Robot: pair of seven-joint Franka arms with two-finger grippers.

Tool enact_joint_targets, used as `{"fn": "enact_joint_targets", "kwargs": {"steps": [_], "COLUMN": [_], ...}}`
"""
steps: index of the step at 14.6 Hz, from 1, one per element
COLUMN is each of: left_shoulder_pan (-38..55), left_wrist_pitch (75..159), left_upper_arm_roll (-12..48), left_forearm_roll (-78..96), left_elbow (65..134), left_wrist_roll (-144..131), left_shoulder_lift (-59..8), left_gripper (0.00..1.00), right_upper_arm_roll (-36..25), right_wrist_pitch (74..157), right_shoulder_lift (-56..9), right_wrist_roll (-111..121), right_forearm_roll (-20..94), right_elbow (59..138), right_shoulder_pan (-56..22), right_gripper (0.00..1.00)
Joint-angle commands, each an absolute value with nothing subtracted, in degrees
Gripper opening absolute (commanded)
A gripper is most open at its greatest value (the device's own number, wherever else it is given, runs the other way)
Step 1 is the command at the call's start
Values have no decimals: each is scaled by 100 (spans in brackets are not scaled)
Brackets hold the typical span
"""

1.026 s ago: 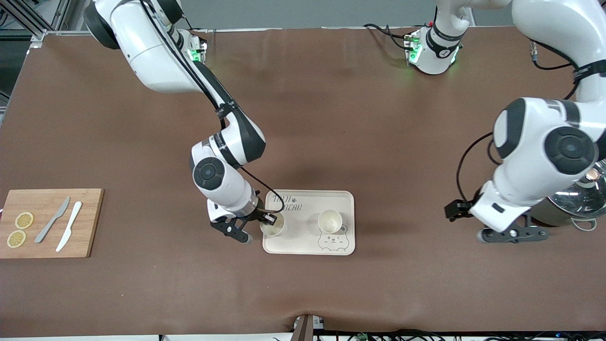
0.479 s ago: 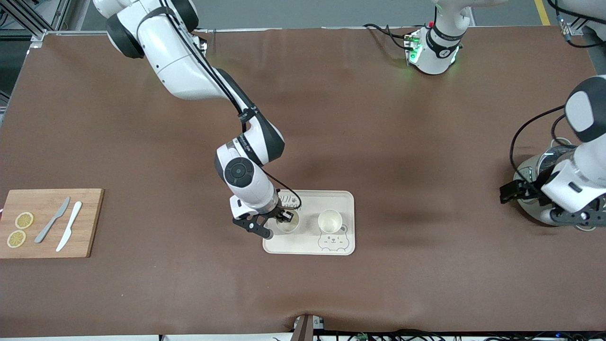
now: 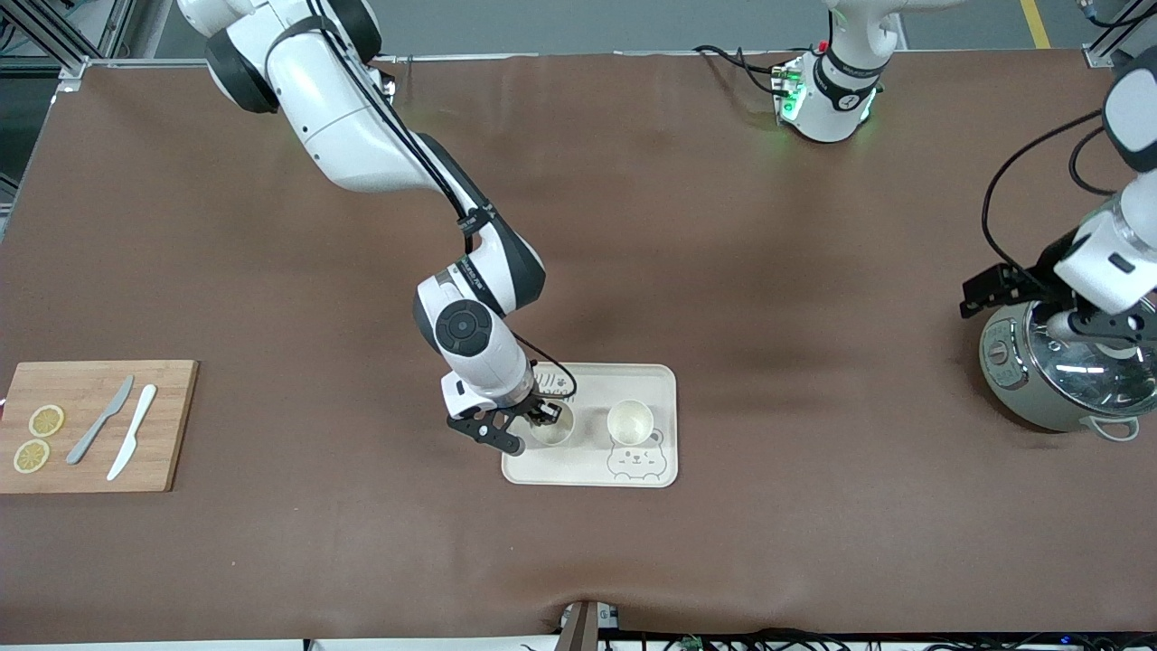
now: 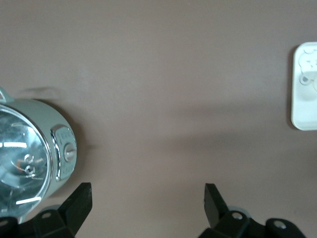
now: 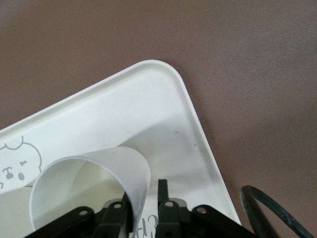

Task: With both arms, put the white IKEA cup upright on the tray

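Note:
The cream tray (image 3: 587,470) with the bear drawing lies near the table's middle. Two white cups stand upright on it. One cup (image 3: 630,421) stands free above the bear. The other cup (image 3: 553,425) is at my right gripper (image 3: 540,414), toward the right arm's end of the tray. In the right wrist view that cup's (image 5: 94,173) wall sits between the fingers of my right gripper (image 5: 144,192); one finger is inside, and the outer finger (image 5: 162,191) stands slightly off the wall, over the tray (image 5: 163,99). My left gripper (image 3: 1085,324) is open and empty (image 4: 147,198) over the table by a rice cooker.
A grey rice cooker (image 3: 1058,389) with a glass lid stands at the left arm's end of the table and shows in the left wrist view (image 4: 29,158). A wooden cutting board (image 3: 90,461) with two knives and lemon slices lies at the right arm's end.
My right gripper carried its cup from the tray's edge further onto the tray, then stayed there. My left arm rose a little and shifted beside the rice cooker.

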State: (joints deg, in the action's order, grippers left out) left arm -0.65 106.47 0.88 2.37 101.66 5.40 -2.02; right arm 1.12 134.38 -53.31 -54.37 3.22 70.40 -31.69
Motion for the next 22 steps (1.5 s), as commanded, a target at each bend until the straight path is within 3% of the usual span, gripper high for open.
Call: {"fn": "enact_joint_targets", "kwargs": {"steps": [1, 4, 8, 13, 19, 22], "left_shoulder_pan": [9, 105, 307, 466, 475, 475], "left_wrist_pitch": [10408, 10240, 9845, 9309, 8817, 8527], "left_upper_arm_roll": [280, 465, 457, 457, 457, 457], "left_forearm_roll": [343, 334, 334, 255, 246, 62], "left_elbow": [10538, 10468, 9714, 8913, 8701, 8701], "left_wrist_roll": [422, 107, -70, -27, 140, 395], "left_shoulder_lift": [386, 597, 449, 167, 167, 149], "left_gripper": [100, 100, 100, 100, 100, 100], "right_upper_arm_roll": [53, 61, 62, 97, 97, 79], "right_wrist_pitch": [13412, 13324, 12807, 11052, 8153, 7349], "right_shoulder_lift": [-5414, -5248, -4941, -3966, -2376, -1559], "right_wrist_roll": [-5537, -5476, -5310, -4695, -3414, -2394], "right_forearm_roll": [220, 211, 202, 307, 325, 316], "right_elbow": [6882, 6882, 6873, 6864, 6908, 7267], "right_shoulder_pan": [-3199, -3147, -3146, -2910, -2234, -1654], "right_gripper": [100, 100, 100, 100, 100, 100]}}
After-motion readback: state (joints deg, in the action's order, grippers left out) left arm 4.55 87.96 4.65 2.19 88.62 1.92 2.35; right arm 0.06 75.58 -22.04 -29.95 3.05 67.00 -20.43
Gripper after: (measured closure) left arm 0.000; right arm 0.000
